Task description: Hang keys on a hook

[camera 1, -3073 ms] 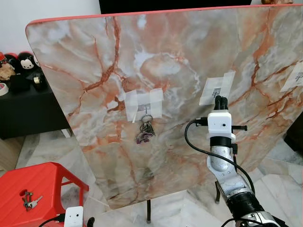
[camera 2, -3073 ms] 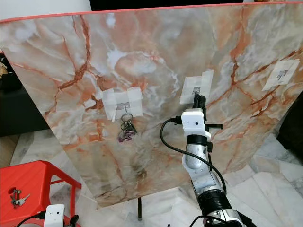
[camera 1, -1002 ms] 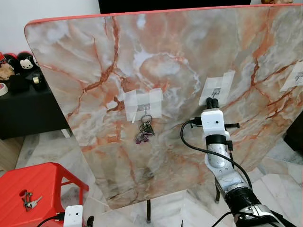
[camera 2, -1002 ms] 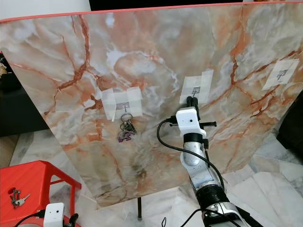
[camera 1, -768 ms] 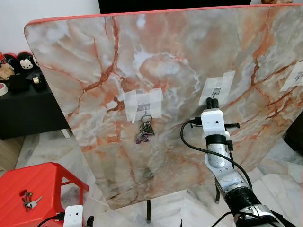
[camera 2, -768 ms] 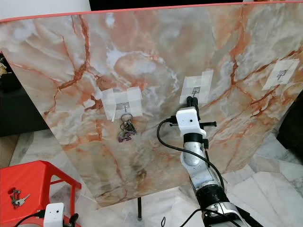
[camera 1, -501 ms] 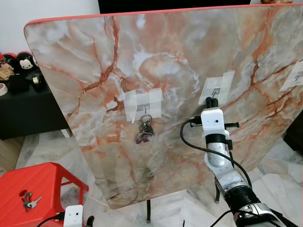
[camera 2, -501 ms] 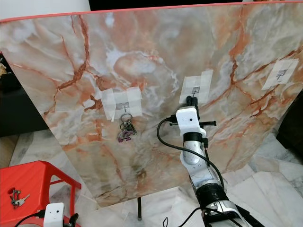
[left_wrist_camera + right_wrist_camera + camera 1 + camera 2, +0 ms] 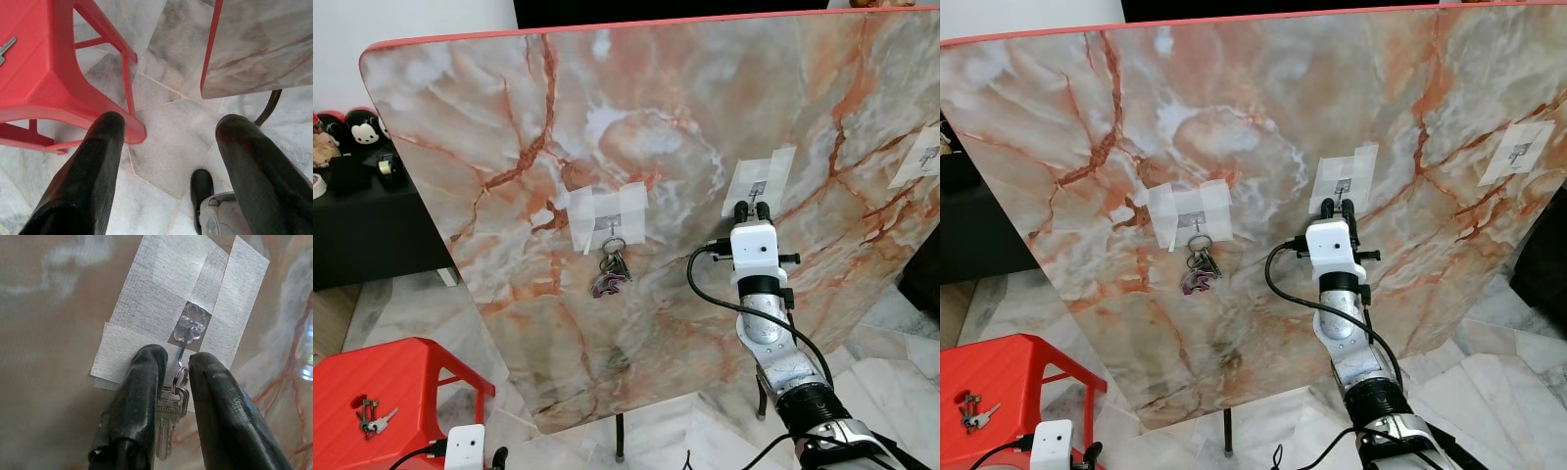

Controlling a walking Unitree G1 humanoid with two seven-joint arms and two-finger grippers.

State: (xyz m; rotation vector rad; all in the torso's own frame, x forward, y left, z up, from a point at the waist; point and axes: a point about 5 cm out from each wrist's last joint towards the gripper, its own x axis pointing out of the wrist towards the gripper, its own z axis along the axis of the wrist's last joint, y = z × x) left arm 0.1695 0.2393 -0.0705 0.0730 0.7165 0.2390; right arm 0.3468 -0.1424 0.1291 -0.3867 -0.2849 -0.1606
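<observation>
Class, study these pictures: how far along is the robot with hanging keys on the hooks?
Done: one key bunch hangs from the left taped hook. In hand: the right gripper is at the middle hook, where a key ring sits on the wire between its fingers. Left: more keys lie on the red stool, and the far-right hook is bare.

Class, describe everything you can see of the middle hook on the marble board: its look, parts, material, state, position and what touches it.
The hook has a clear, flower-shaped base that looks like plastic, with a thin metal wire running down from it. White tape strips fix it to the tilted marble board. A key ring with a silver key hangs at the wire's lower end. The right gripper sits just below, its black fingers either side of the ring, slightly apart.
</observation>
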